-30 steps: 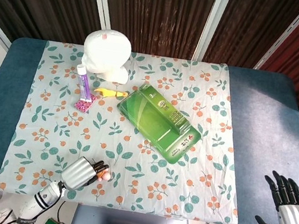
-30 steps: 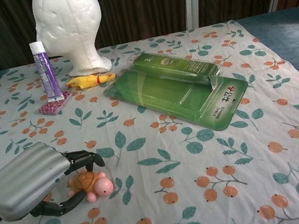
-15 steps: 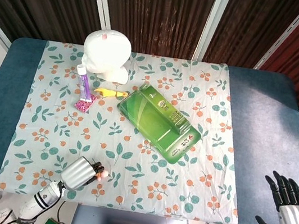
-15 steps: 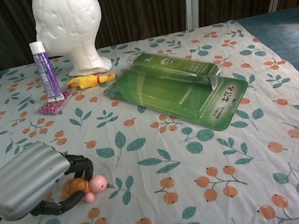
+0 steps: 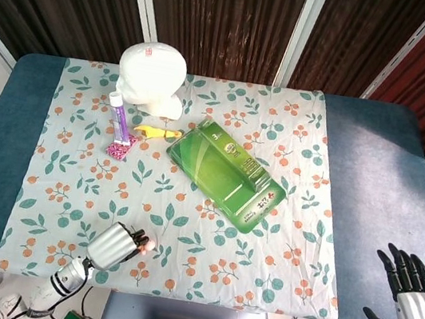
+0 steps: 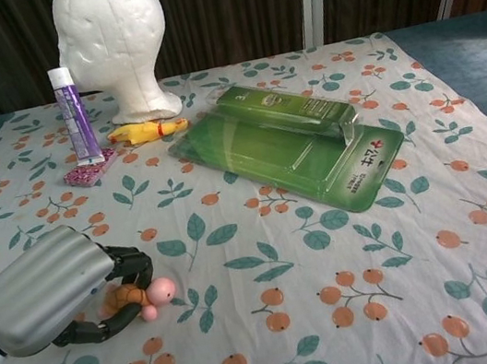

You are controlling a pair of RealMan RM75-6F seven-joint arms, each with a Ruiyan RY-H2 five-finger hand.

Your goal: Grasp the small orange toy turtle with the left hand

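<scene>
The small orange toy turtle [image 6: 139,296] with a pink head shows near the table's front left edge, and again as the turtle [image 5: 144,244] in the head view. My left hand [image 6: 51,291] grips it, dark fingers curled over its shell and thumb beneath. From above, the left hand [image 5: 114,245] covers most of the turtle's body. My right hand [image 5: 409,300] hangs off the table's front right corner, fingers spread, holding nothing.
A white foam head [image 6: 113,45] stands at the back left with a purple tube [image 6: 73,115], a pink card [image 6: 89,169] and a yellow rubber chicken [image 6: 143,130] beside it. A green blister pack [image 6: 298,145] lies mid-table on the floral cloth [image 6: 338,297].
My left hand's fingers have closed tighter around the turtle, drawing it slightly inward and tilting it; its pink head still pokes out. The right hand has not moved.
</scene>
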